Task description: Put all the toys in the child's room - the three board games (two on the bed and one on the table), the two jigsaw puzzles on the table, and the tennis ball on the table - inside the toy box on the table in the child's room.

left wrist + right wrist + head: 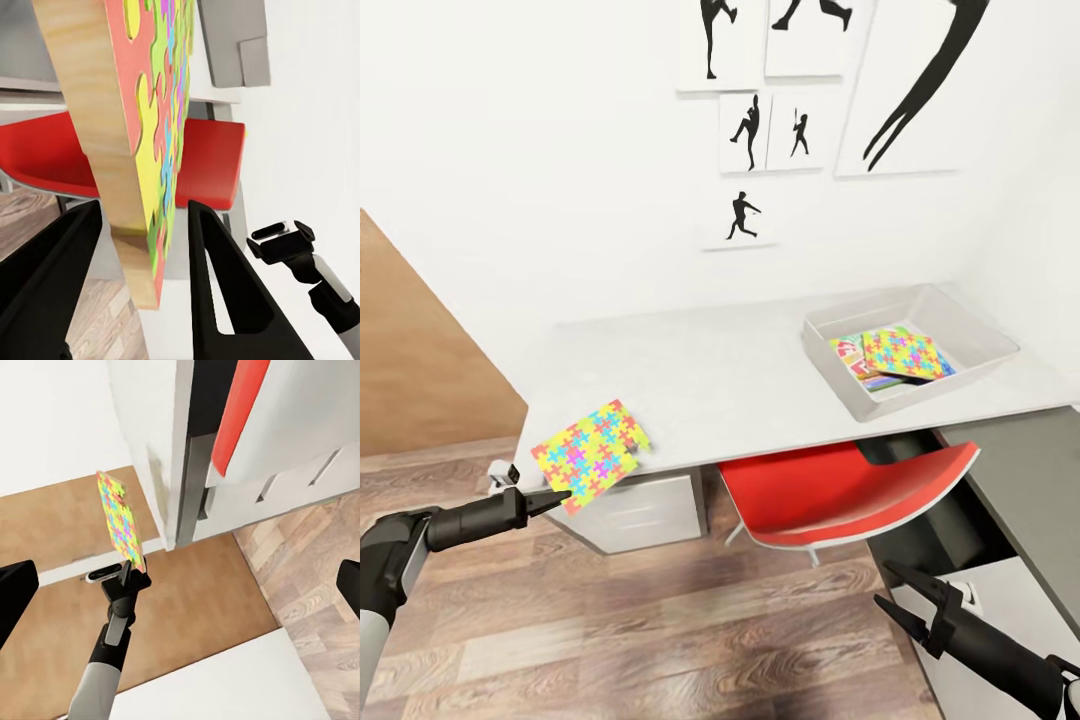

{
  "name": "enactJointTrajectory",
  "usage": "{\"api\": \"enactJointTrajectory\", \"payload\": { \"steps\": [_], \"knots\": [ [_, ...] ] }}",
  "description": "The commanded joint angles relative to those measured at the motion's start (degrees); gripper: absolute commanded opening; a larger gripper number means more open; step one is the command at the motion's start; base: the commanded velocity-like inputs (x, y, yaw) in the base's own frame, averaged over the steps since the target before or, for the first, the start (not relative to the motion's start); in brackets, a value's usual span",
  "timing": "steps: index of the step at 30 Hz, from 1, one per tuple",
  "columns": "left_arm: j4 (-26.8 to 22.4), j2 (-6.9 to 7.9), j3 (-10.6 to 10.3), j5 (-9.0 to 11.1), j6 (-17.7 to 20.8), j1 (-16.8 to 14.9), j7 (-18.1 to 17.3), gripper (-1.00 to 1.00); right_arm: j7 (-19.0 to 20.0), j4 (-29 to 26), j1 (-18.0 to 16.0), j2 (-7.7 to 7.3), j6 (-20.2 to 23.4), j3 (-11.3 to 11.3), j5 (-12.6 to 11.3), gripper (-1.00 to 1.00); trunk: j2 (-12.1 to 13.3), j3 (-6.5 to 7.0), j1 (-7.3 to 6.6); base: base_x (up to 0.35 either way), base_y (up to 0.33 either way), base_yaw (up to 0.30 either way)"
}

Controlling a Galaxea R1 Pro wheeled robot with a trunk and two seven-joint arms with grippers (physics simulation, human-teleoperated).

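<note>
While the left gripper (563, 497) pinches 1 jigsaw puzzle (592, 453) by its lower corner, the thin square stands tilted over the front left corner of the table (730, 380), its far edge near or on the grey top; contact cannot be told. A red chair (845, 490) is tucked under the table between the 2 arms, and a drawer unit (640, 510) sits just behind the held puzzle. At the table's right end stands the toy box (970, 345), well apart from the left gripper, holding a second jigsaw puzzle (905, 353) that lies on top of a board game (852, 358). Black sports-silhouette pictures (750, 130) hang on the white wall above.

From the left wrist, the puzzle's coloured face and plain wooden edge show, clamped between the 2 dark fingers (225, 292), with the right gripper (279, 234) beyond. From the right wrist, the puzzle shows its coloured face at an angle atop the left arm. Low over the wood floor (660, 640), the right gripper (893, 588) has its jaws spread and holds nothing.
</note>
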Motion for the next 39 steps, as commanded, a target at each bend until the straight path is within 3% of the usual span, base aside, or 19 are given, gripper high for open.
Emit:
{"api": "enactJointTrajectory", "payload": {
  "steps": [1,12,17,24,39],
  "knots": [
    [0.0,0.02,0.0,-0.1,0.6,0.0,-0.3,-1.00,0.4,0.0,0.0,0.00,0.2,-0.1,0.4,1.00,-0.1,0.02,0.03,0.000,0.000,0.000],
    [0.0,0.42,0.0,-0.1,0.6,0.0,-0.3,-1.00,0.4,0.0,0.1,-0.07,0.2,-0.2,0.3,1.00,-0.1,1.07,0.03,0.000,0.000,0.000],
    [0.0,0.59,0.0,-0.1,0.6,0.0,-0.3,-1.00,0.6,-0.1,0.2,-0.08,0.2,-1.5,0.2,1.00,-0.1,1.54,0.03,0.000,0.000,0.000],
    [0.0,0.65,0.0,-0.1,0.6,0.0,-0.3,-1.00,5.1,-0.1,0.3,-0.17,0.2,-2.4,0.5,1.00,-0.1,2.21,0.03,0.000,0.000,0.000],
    [0.0,0.65,0.0,-0.1,0.6,0.0,-0.3,-1.00,5.7,-0.1,0.3,-0.31,0.2,-2.5,0.5,1.00,-0.1,3.65,0.03,-0.014,0.000,0.000]
  ]
}}
